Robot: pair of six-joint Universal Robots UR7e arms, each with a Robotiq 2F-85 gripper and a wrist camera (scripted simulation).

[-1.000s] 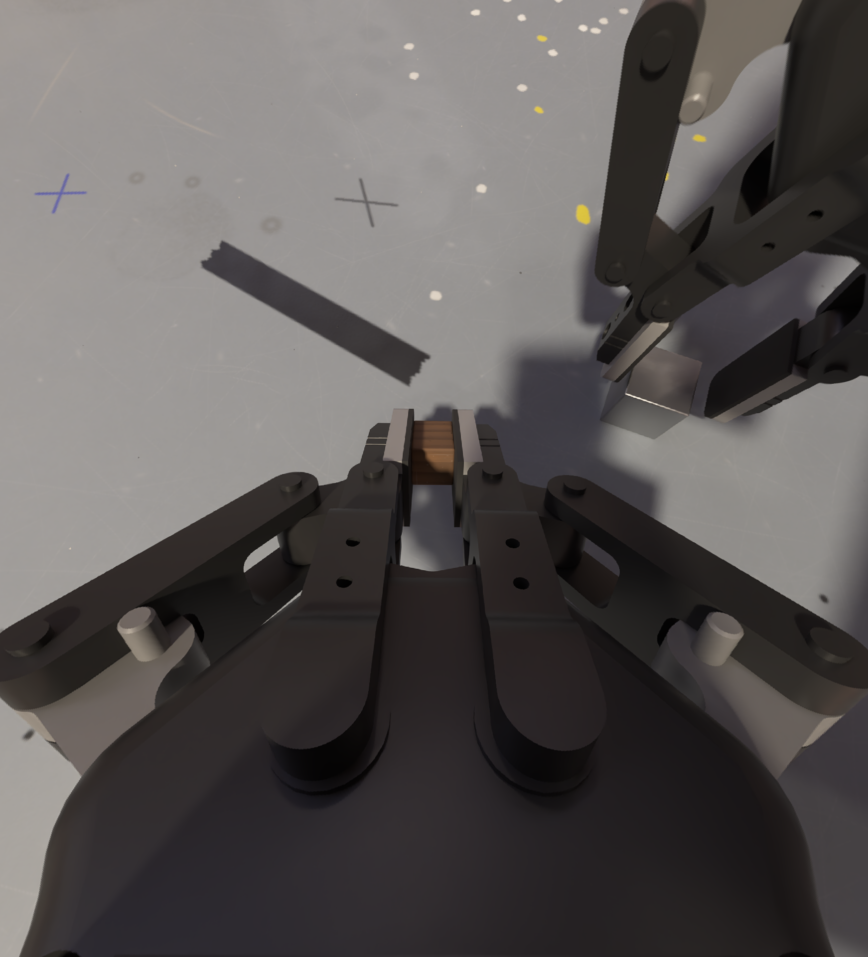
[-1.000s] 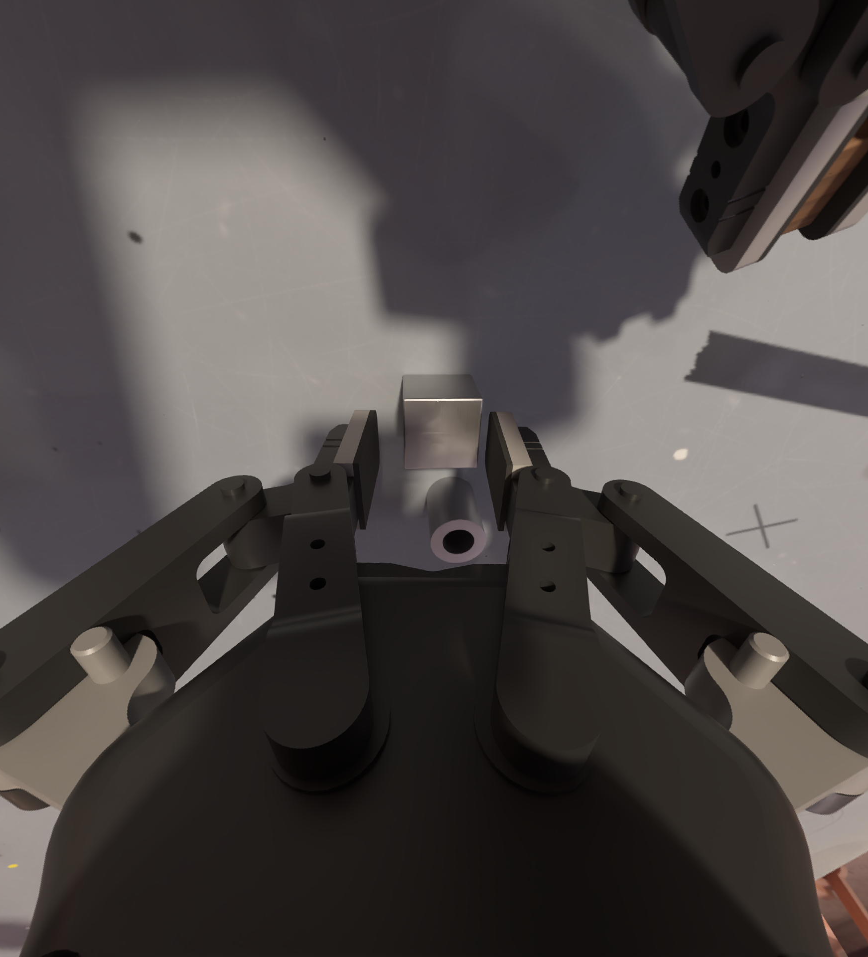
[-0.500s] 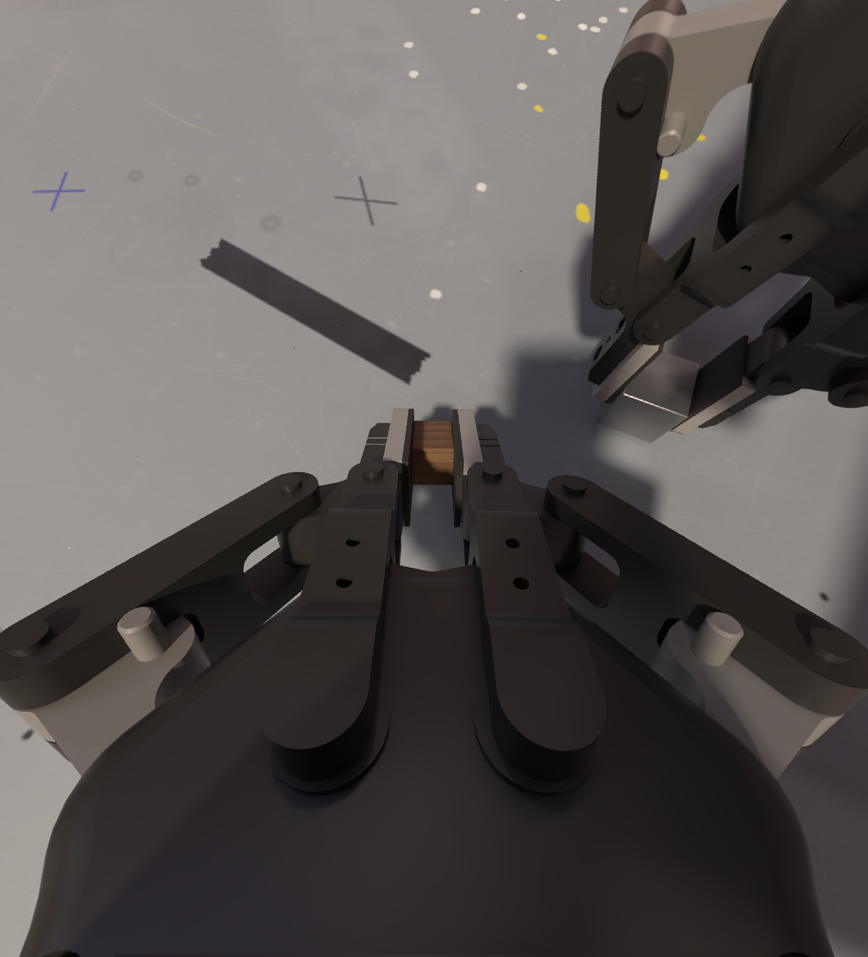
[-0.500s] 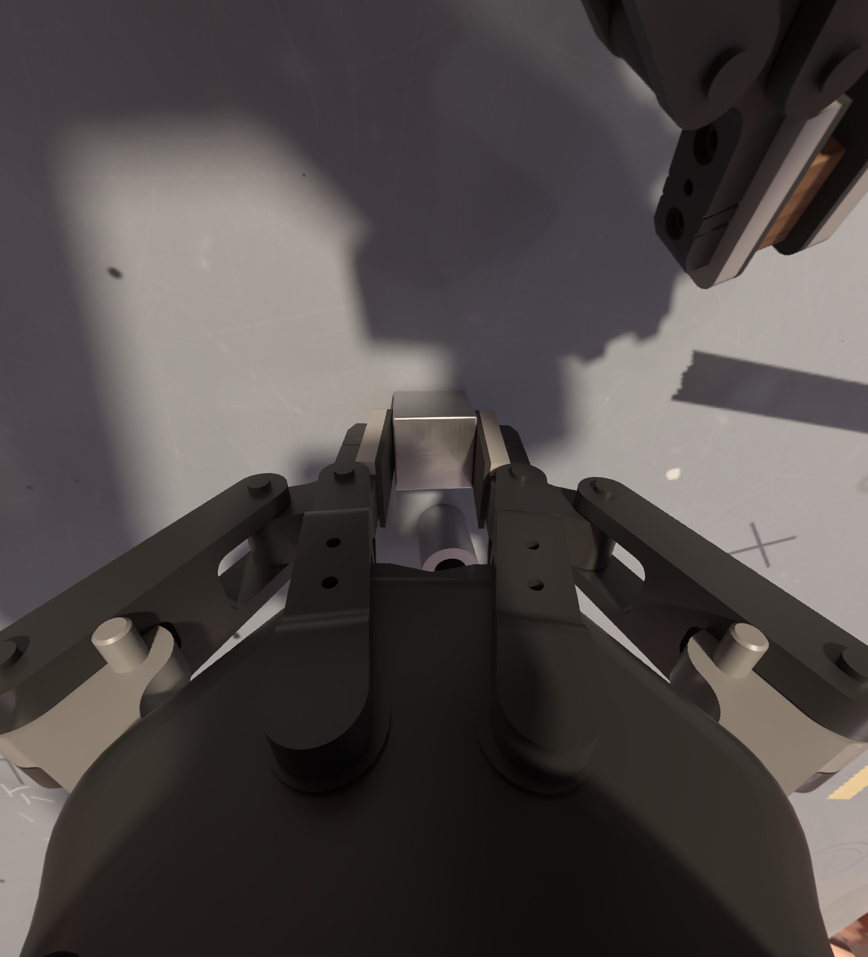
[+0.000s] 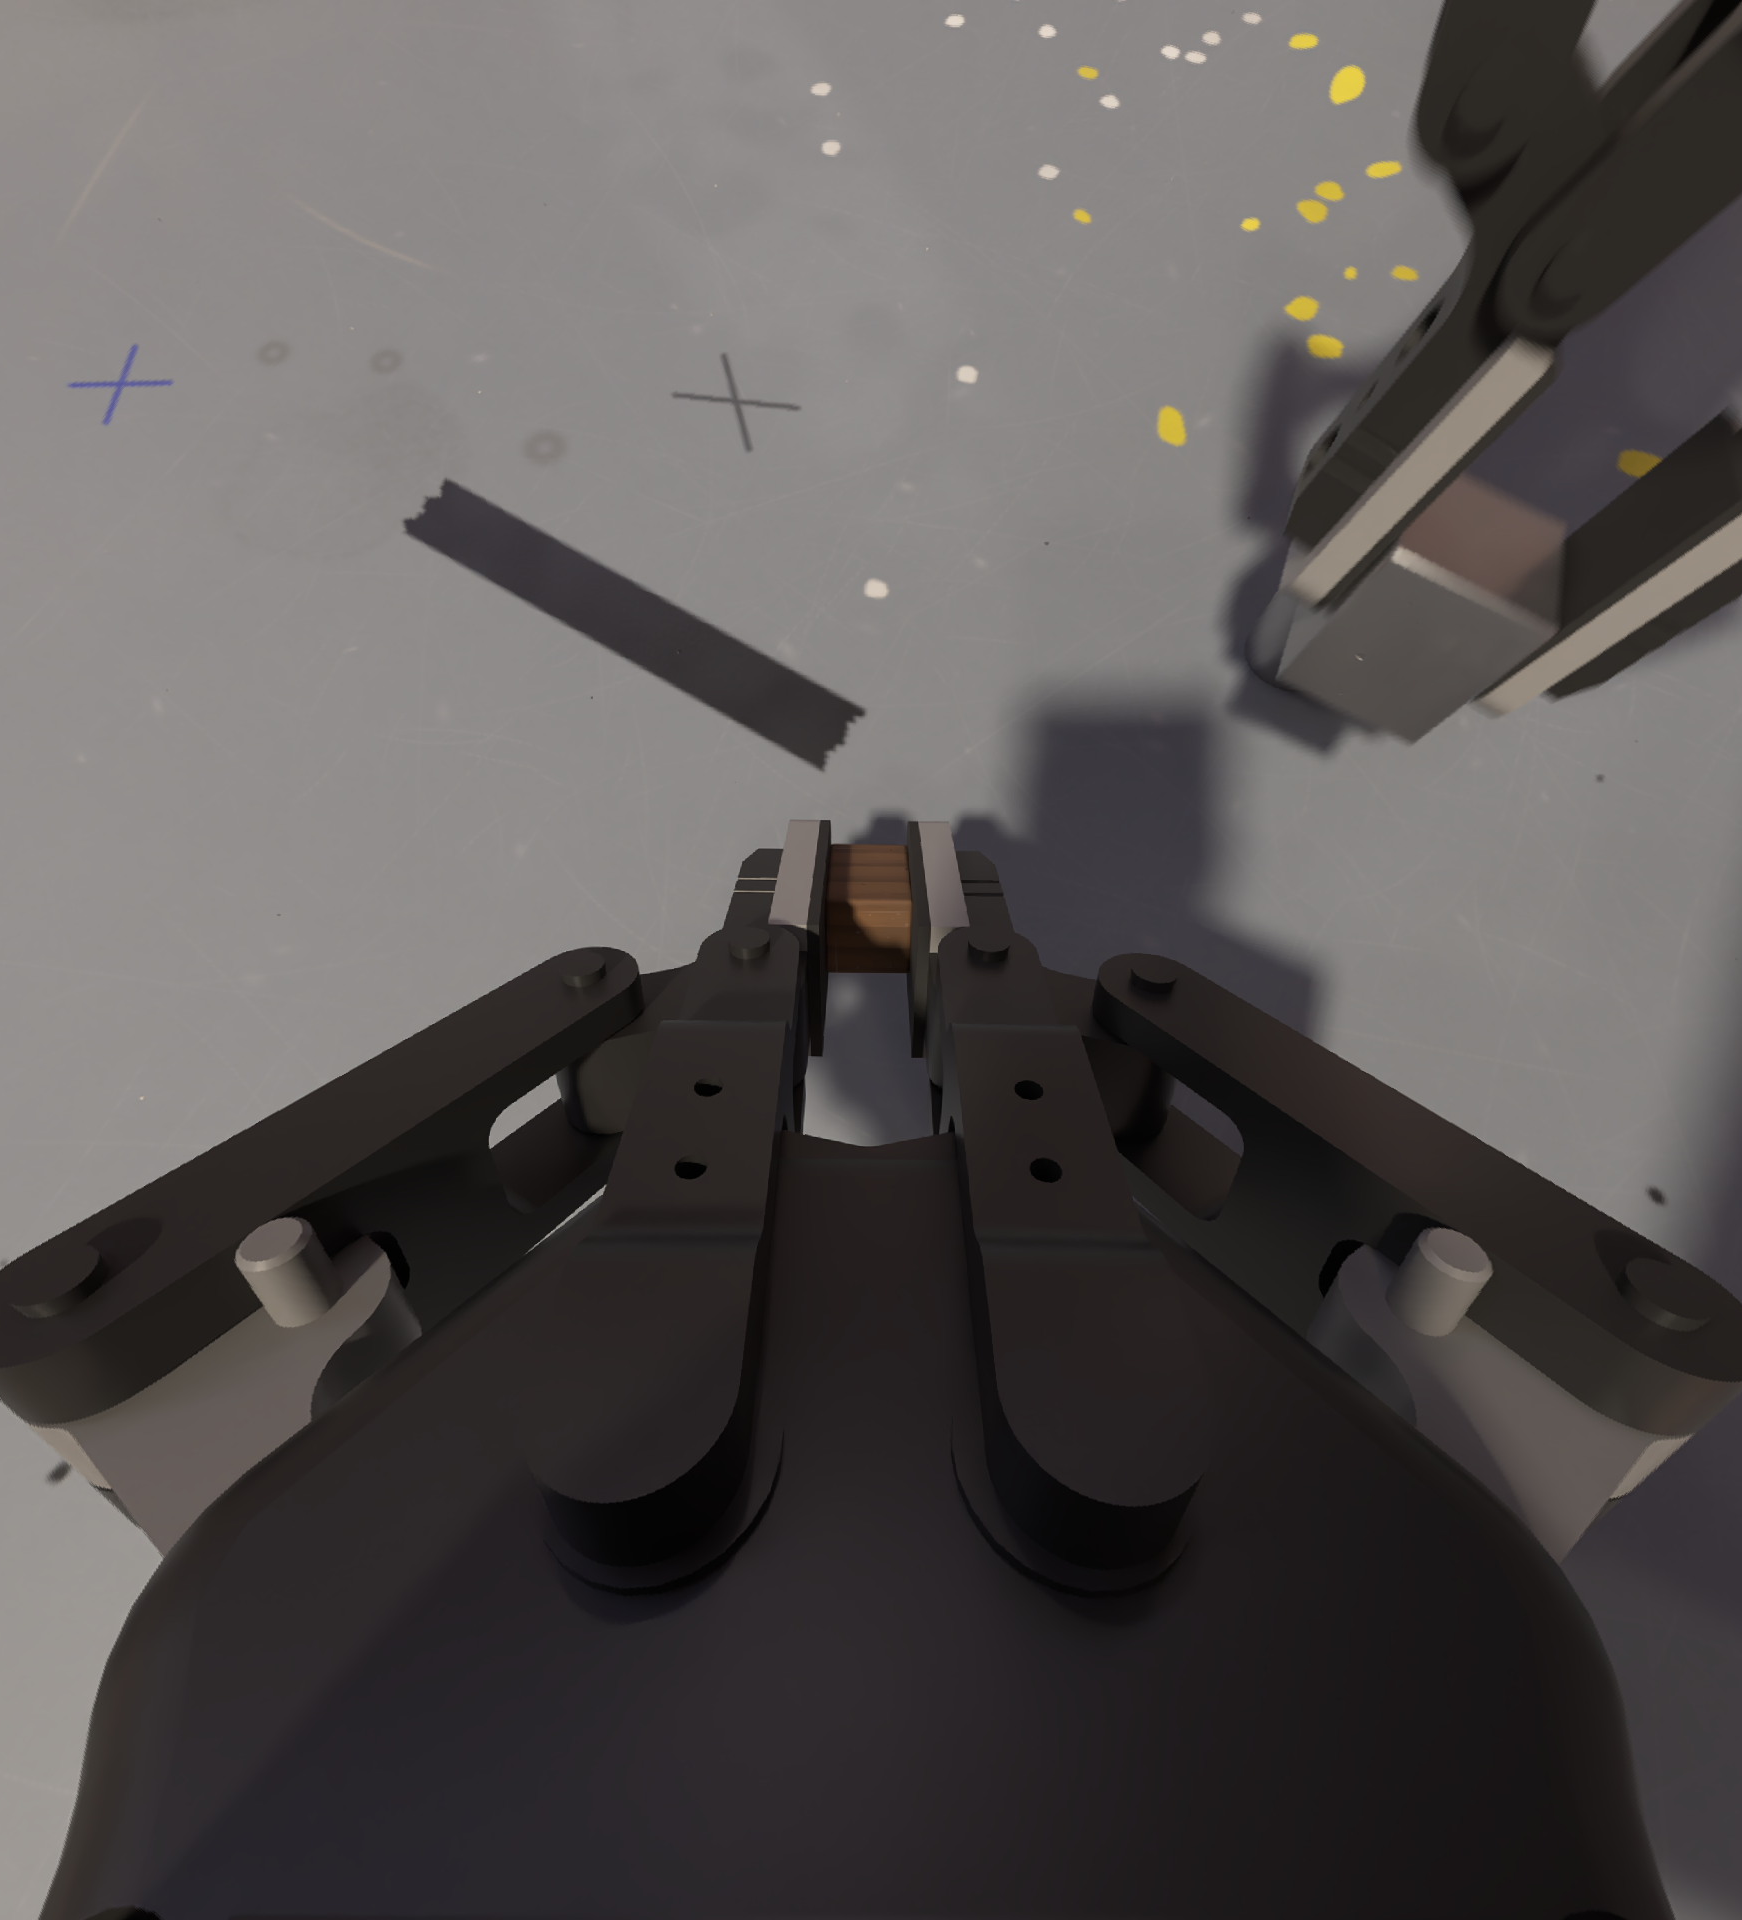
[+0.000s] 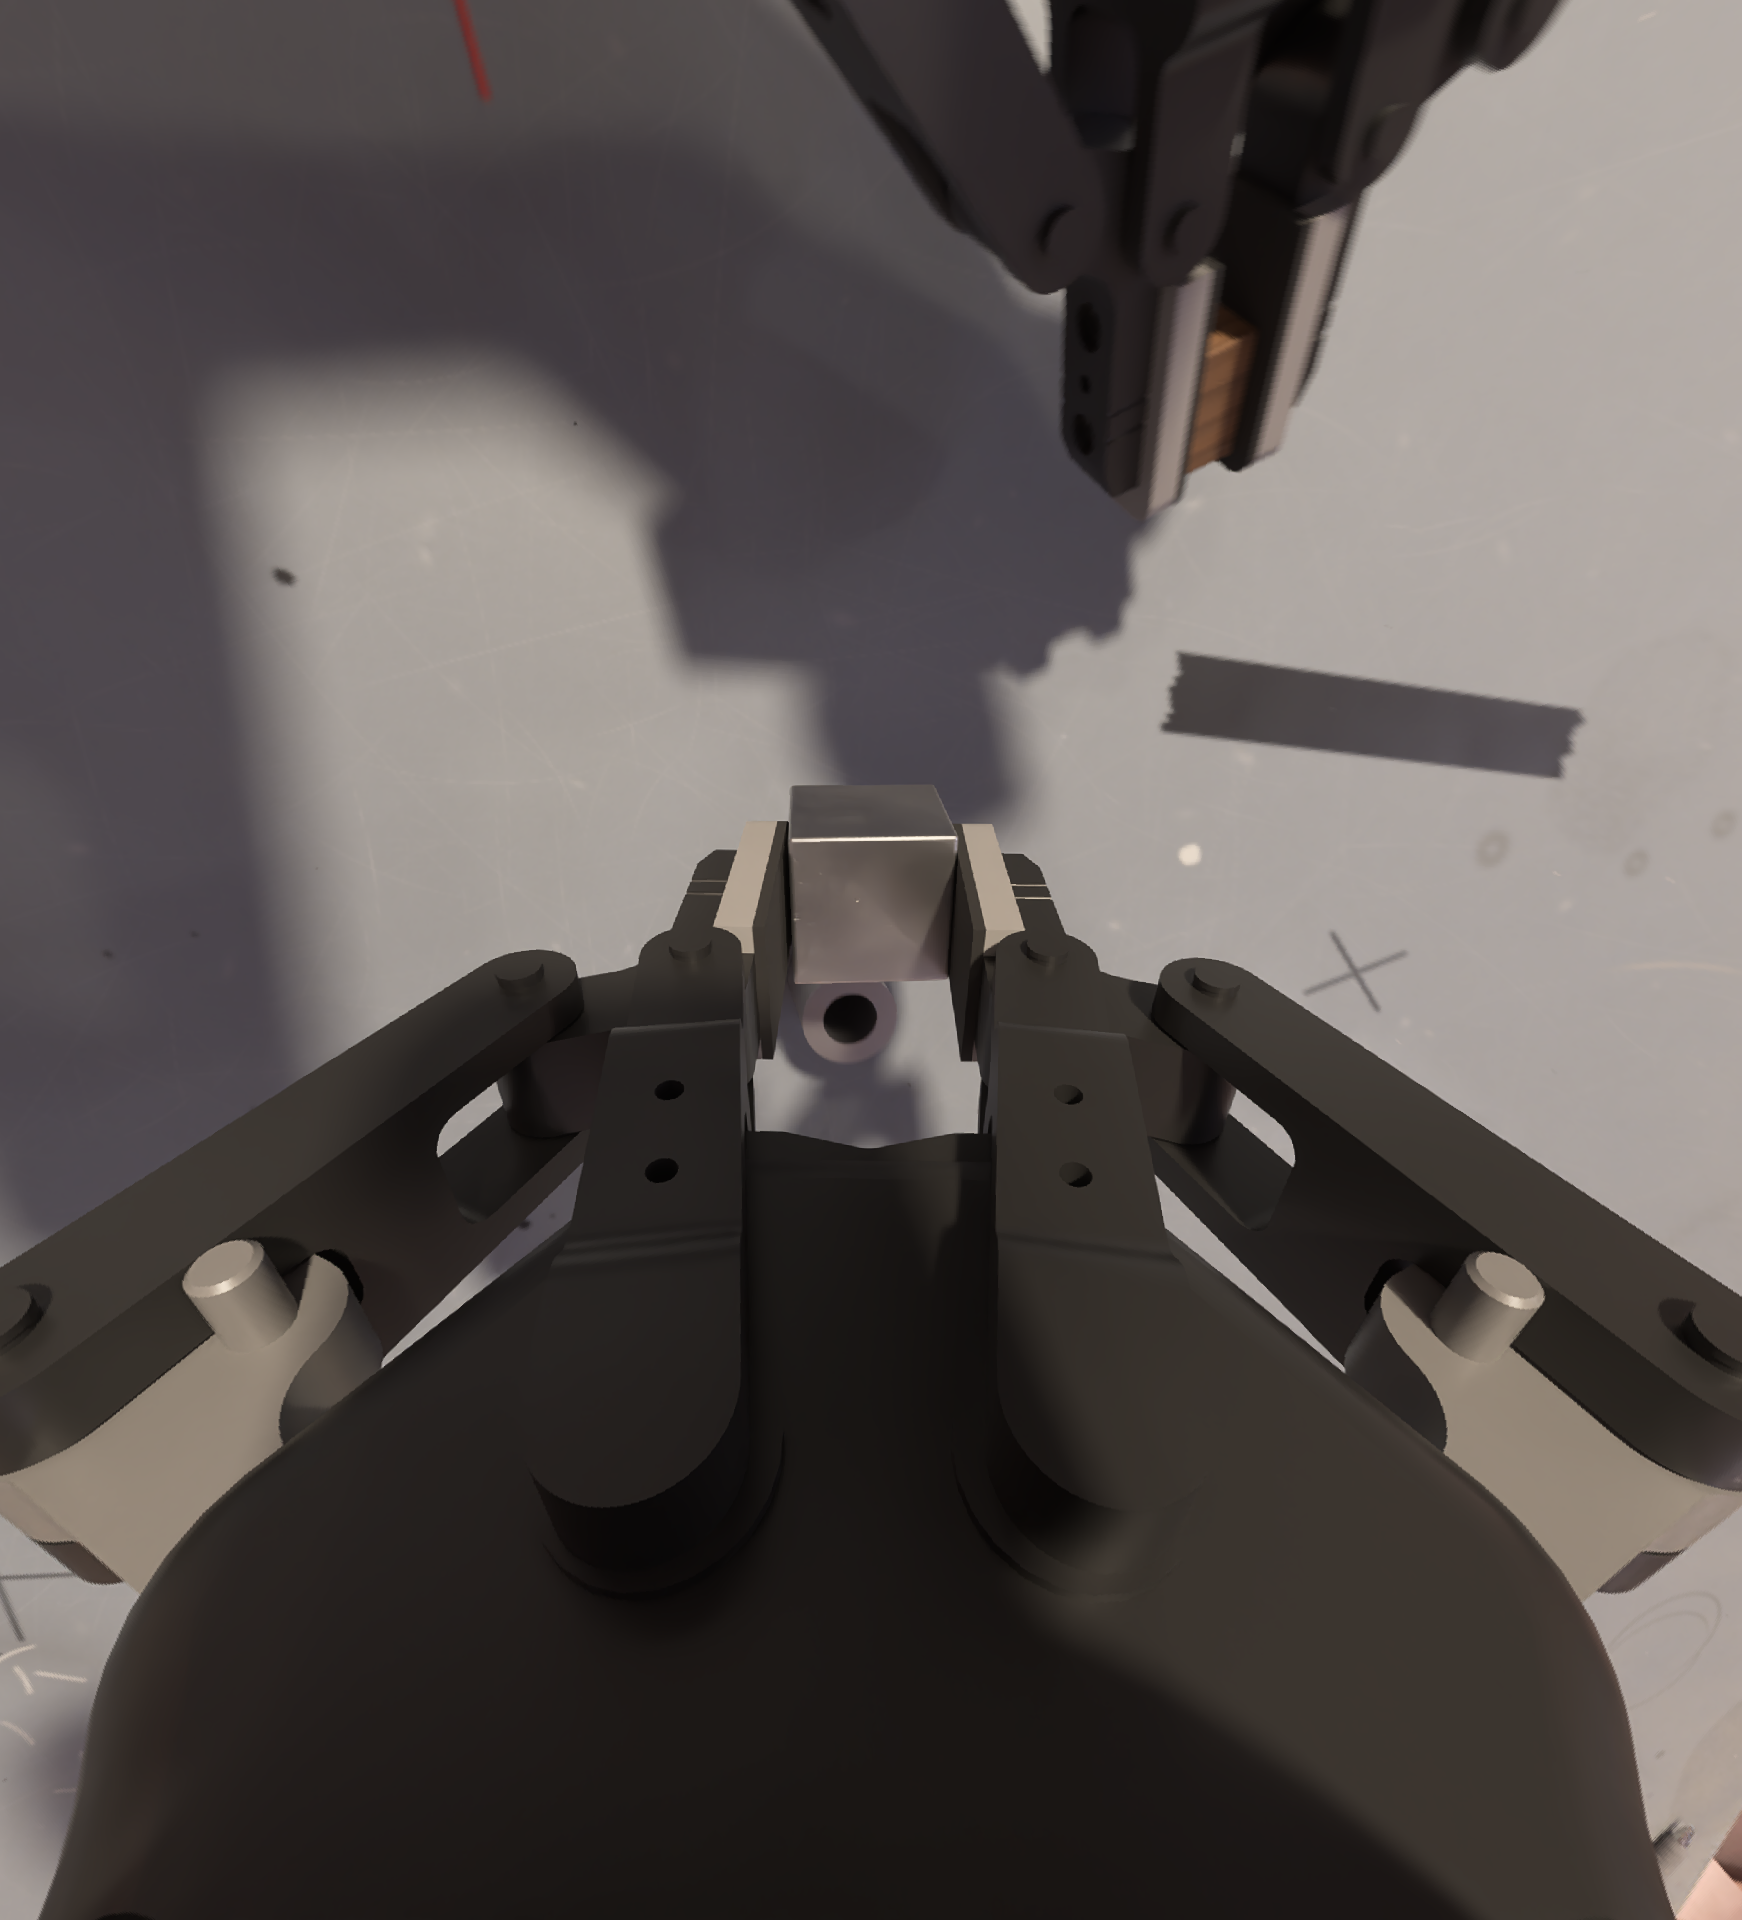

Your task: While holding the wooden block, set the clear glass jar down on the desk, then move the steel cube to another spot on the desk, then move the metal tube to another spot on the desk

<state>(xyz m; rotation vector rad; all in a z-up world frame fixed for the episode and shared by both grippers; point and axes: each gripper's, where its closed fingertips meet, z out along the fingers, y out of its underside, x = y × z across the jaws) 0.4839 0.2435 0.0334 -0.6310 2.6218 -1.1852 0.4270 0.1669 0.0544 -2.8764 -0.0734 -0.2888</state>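
Observation:
My left gripper [image 5: 869, 873] is shut on the brown wooden block [image 5: 867, 906] and holds it above the grey desk. It also shows in the right wrist view [image 6: 1225, 416] at the upper right, with the wooden block [image 6: 1222, 400] between its pads. My right gripper [image 6: 869, 883] is shut on the steel cube [image 6: 869, 902] and holds it off the desk. The cube also shows in the left wrist view [image 5: 1407, 634] at the upper right, clamped in the right gripper [image 5: 1418, 665]. The metal tube [image 6: 851, 1022] stands upright on the desk below the cube, its open end facing me. The glass jar is not in view.
A strip of dark tape [image 5: 633, 623] lies on the desk [image 5: 223, 727] ahead of the left gripper; it also shows in the right wrist view [image 6: 1371, 714]. Pen crosses [image 5: 737, 400] and yellow and white paint flecks [image 5: 1314, 208] mark the surface. Arm shadows cover the desk [image 6: 327, 727].
My right gripper closed on the steel cube and lifted it off the desk, toward the tube. The left gripper with the wooden block has stayed still.

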